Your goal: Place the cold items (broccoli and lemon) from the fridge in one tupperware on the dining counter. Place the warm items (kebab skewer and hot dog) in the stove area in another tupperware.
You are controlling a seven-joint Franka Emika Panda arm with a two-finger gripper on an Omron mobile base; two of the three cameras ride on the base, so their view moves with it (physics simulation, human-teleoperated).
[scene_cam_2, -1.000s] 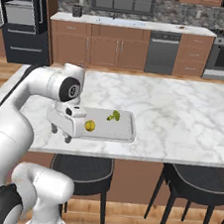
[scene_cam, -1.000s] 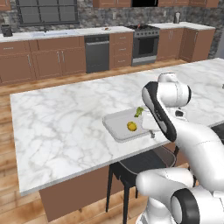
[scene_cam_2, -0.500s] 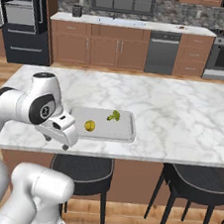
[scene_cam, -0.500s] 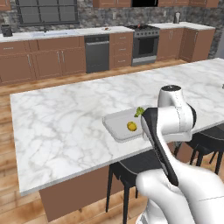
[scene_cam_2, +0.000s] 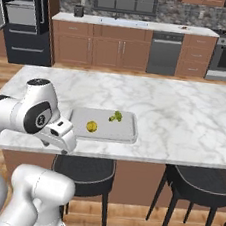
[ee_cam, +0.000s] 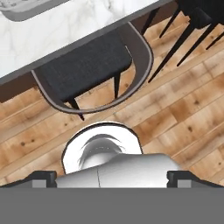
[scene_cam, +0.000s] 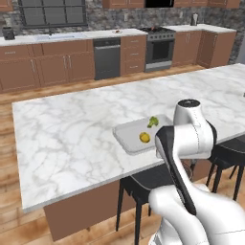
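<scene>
Hand wide, nothing held, off the counter (scene_cam_2: pixel 194 121) edge.
Below the hand (ee_cam: pixel 112 177): stool (ee_cam: pixel 85 65). Lemon (scene_cam_2: pixel 91 127) and broccoli (scene_cam_2: pixel 115 116) share one tupperware (scene_cam_2: pixel 128 129), away from the hand.

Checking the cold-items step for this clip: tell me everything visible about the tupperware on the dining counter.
The shallow pale grey rectangular tupperware has rounded corners and a low raised rim, looks like plastic, and has no lid on. It lies flat on the white marble dining counter, close to the edge above the dark-seated stools. Inside, resting on its floor and apart from each other, are a small yellow lemon and a small green broccoli floret. Nothing else touches it.
</scene>
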